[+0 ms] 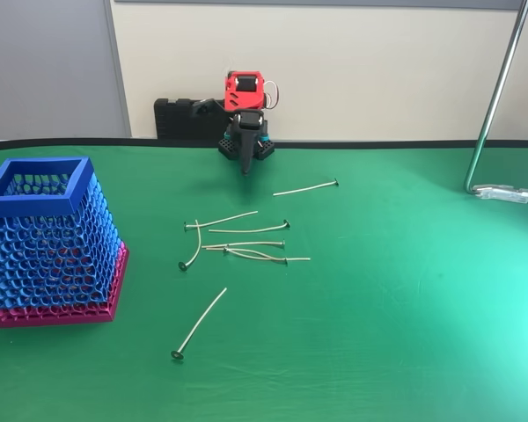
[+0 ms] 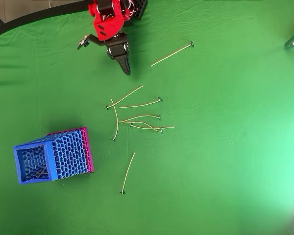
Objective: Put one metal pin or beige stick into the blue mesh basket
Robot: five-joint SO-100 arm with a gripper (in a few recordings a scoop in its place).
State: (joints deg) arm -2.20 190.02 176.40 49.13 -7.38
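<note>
Several thin beige metal pins (image 1: pixel 244 245) with tiny dark heads lie scattered on the green mat; in the overhead view the cluster (image 2: pixel 139 118) sits mid-table. One pin (image 1: pixel 306 187) lies apart toward the back, another (image 1: pixel 200 323) nearer the front. The blue mesh basket (image 1: pixel 37 186) with its magenta base stands upright at the left, and the overhead view has it at lower left (image 2: pixel 68 155). My red-and-black gripper (image 1: pixel 245 167) points down at the back of the table, shut and holding nothing, its tip (image 2: pixel 127 70) a short way behind the pins.
A bent metal tube stand (image 1: pixel 493 114) rises at the back right with its foot on the mat. A black block (image 1: pixel 178 117) sits behind the arm's base. Open green mat stretches along the right and front.
</note>
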